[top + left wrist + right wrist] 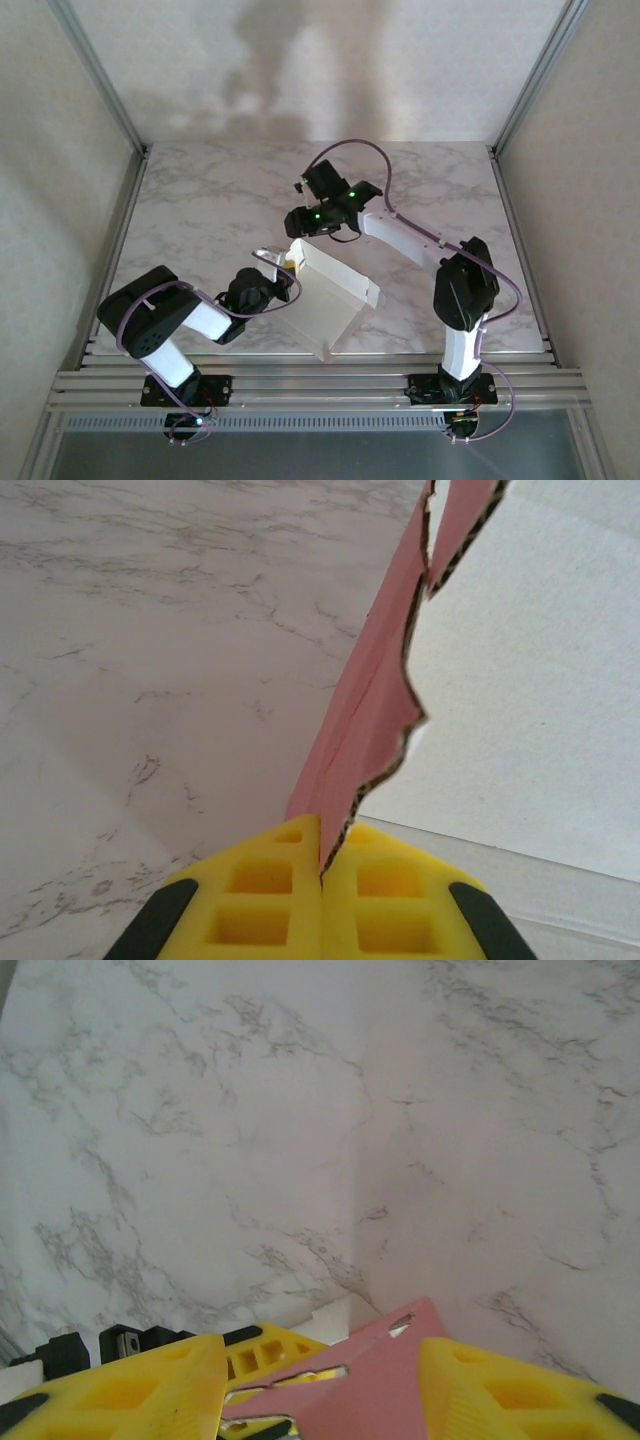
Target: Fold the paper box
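1. At the far left of your overhead view, the left arm [165, 320] lies low over the near edge of the marble table [200, 200], reaching to the right.

2. Your left gripper [283, 266] is clenched on the paper box [325, 300] at its upper left corner. In the left wrist view, the two yellow fingers [250, 900] are pressed together with the card's ragged edge pinched between them.

3. From above, the box sits in the middle of the table near the front edge. It stands open and partly raised, with its white side facing up. A long wall runs down to the right, and one corner points towards the rail.

4. In the left wrist view the card [375, 705] rises steeply from the pinch, with pink on the left face and white on the right.

5. Your right gripper [300, 224] is just beyond that same corner of the box. In the right wrist view its yellow fingers [140, 1385] are spread wide, so it is released. A pink flap [370, 1380] lies between them, and I can't tell whether either finger touches it.

6. On the right, the right arm [460, 290] rises from its base and bends left across the table towards the box.
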`<state>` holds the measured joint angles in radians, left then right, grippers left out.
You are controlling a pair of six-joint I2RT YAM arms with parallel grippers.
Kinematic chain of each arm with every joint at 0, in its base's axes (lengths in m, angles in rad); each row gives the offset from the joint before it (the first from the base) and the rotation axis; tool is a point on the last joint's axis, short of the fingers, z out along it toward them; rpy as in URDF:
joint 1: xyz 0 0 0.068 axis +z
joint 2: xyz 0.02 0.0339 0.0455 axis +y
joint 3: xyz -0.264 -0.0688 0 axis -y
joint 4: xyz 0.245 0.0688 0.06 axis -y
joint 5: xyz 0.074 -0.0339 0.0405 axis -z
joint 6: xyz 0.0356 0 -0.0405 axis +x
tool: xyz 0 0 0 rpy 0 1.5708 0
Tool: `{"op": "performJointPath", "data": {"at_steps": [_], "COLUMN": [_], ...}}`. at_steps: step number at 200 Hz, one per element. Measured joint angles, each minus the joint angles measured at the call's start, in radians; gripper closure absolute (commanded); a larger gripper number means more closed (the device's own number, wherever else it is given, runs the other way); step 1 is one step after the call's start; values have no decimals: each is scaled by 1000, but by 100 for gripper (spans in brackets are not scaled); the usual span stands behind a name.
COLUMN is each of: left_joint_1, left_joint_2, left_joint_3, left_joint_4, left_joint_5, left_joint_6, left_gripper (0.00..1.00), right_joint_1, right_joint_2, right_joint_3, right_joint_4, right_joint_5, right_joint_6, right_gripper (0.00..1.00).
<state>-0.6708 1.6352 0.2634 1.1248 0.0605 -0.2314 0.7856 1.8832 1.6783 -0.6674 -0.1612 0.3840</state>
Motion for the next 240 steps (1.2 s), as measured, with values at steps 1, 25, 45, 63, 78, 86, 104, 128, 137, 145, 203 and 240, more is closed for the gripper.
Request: {"op": "performJointPath", "data": {"at_steps": [1, 25, 45, 63, 78, 86, 104, 128, 137, 145, 203, 240], "left_joint_1": [0, 0, 0, 0, 0, 0, 0, 0, 0, 0, -2, -9], "left_joint_2": [0, -6, -6, -7, -7, -7, -9, -13, -14, -16, -20, -20], "left_joint_3": [0, -4, -4, -4, -4, -4, -4, -5, -6, -8, -12, -12], "left_joint_4": [0, -3, -3, -3, -3, -3, -5, -10, -11, -11, -11, -11], "left_joint_5": [0, 0, 0, 0, 0, 0, 0, 0, 0, 0, 0, -1], "left_joint_6": [0, 0, 0, 0, 0, 0, 0, 0, 0, 0, 0, 4], "left_gripper": [100, 100, 100, 100, 100, 100, 100, 100, 100, 100, 100, 100], "right_joint_1": [2, 47, 74, 89, 93, 94, 94, 99, 99, 99, 96, 61], "right_joint_2": [1, 19, 28, 37, 47, 51, 58, 60, 60, 60, 35, -43], "right_joint_3": [2, 33, 61, 80, 90, 90, 90, 90, 90, 90, 55, 8], "right_joint_4": [0, -46, -86, -121, -147, -161, -183, -202, -206, -208, -182, -129], "right_joint_5": [1, 50, 97, 145, 183, 201, 224, 241, 245, 248, 208, 113], "right_joint_6": [0, -11, -24, -38, -52, -58, -67, -79, -82, -83, -82, -60], "right_gripper": [47, 47, 47, 48, 48, 49, 50, 53, 54, 54, 47, 44]}}
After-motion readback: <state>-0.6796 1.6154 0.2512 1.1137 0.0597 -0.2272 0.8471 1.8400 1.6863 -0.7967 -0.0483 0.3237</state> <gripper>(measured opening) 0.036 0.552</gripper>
